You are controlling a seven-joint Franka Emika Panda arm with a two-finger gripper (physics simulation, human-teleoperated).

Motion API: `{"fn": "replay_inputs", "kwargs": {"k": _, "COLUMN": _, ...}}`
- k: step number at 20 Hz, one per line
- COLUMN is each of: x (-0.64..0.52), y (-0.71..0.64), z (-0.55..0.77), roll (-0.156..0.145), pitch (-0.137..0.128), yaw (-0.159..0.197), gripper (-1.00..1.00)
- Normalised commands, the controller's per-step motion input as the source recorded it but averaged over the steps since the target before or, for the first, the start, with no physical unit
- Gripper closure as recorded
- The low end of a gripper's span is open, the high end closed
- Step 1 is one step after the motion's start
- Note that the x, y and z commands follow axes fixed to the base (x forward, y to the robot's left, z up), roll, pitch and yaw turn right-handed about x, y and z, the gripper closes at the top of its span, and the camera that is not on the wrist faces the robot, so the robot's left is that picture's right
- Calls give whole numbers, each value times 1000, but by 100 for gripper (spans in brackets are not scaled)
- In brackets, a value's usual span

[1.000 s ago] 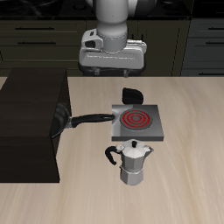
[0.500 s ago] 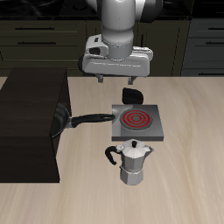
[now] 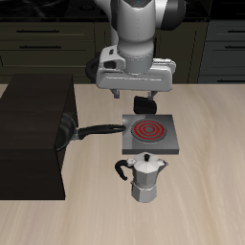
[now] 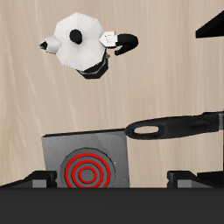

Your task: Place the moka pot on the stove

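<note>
The moka pot point(image 3: 145, 178) stands upright on the table, nearer the front edge than the stove, with its black handle to one side; it also shows in the wrist view point(image 4: 80, 44). The stove point(image 3: 150, 134) is a grey square plate with a red spiral coil, also seen in the wrist view point(image 4: 87, 162). My gripper point(image 3: 134, 94) hangs above the stove's back edge, well behind and above the pot. Its jaws stand wide apart and hold nothing, as the wrist view point(image 4: 109, 179) shows.
A black frying pan point(image 3: 67, 129) rests beside the stove, its long handle point(image 4: 175, 129) reaching to the stove's edge. A large dark cabinet point(image 3: 33, 134) stands just past the pan. A small black knob point(image 3: 145, 102) sits at the stove's back.
My gripper has moved forward from the table's back toward the stove and come lower. The pot, the stove and the pan have not moved.
</note>
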Motion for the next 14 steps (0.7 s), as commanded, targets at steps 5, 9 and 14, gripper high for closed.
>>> {"fn": "replay_inputs", "kwargs": {"k": 5, "x": 270, "y": 109, "z": 25, "roll": -12, "pitch": -4, "yaw": 7, "gripper": -100}}
{"fn": "replay_inputs", "kwargs": {"k": 9, "x": 204, "y": 137, "z": -8, "roll": 33, "pitch": 9, "yaw": 1, "gripper": -100}}
{"fn": "replay_inputs", "kwargs": {"k": 14, "x": 162, "y": 74, "z": 15, "roll": 0, "pitch": -21, "yaw": 12, "gripper": -100}}
